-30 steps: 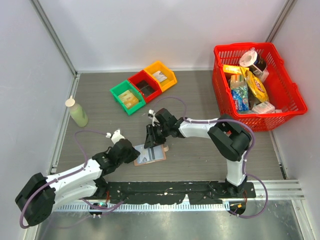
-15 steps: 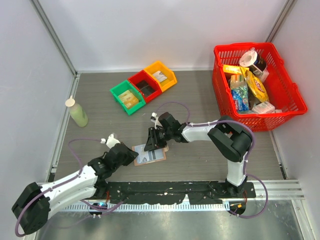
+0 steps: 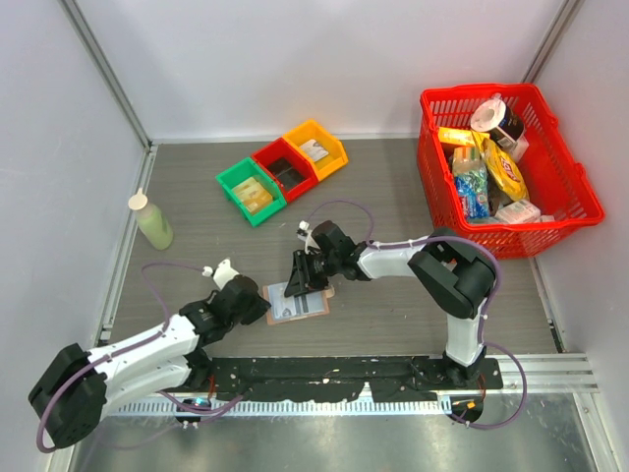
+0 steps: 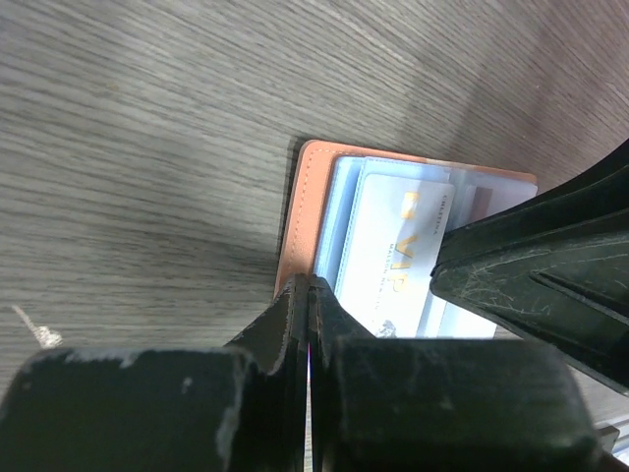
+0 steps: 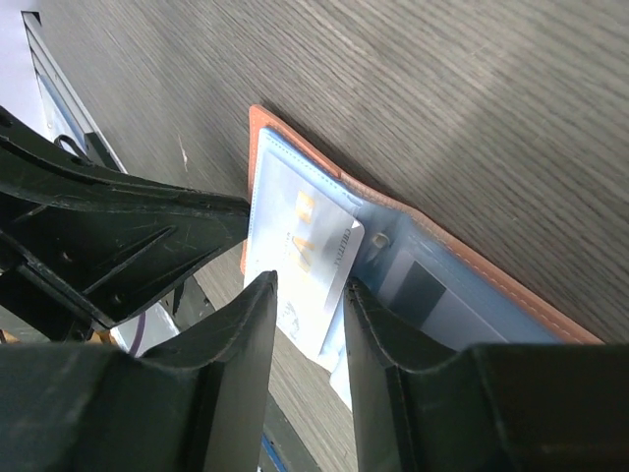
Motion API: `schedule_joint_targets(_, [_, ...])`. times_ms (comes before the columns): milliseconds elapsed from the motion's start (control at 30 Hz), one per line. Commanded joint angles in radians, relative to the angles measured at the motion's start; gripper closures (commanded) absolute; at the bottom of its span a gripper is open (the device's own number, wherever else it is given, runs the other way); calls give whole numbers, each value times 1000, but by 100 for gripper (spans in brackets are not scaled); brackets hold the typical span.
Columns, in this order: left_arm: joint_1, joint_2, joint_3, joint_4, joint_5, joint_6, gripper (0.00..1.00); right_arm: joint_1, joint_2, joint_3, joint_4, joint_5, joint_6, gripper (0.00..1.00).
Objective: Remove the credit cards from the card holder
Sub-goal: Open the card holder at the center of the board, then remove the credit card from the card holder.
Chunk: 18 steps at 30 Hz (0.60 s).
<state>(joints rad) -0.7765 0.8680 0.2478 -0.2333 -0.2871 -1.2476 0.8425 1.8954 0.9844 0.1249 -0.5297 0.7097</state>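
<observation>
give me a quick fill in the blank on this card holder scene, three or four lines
1. The card holder lies ___, its pale blue lining facing up.
2. The credit card showing in it bears the gold letters ___.
3. The left gripper has its fingers ___ at the holder's edge.
4. The basket at the far right is coloured ___.
Missing words: open; VIP; shut; red.

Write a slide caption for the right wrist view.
Right pincer straddles a pale card in the open card holder, left pincer at its edge.
</observation>
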Motion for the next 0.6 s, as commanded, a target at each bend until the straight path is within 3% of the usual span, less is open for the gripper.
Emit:
schedule_joint_targets(0, [3,74,16,32,37,28,99,4,-12,-15,35,4,-6,63])
schedule_joint_targets(367, [3,111,13,49,35,28,100,-17,-36,-113,199,-64,49,75])
schedule_joint_targets(567, [2,37,71,-56,-7,56,97,-25,-29,-124,225,-61,62,75])
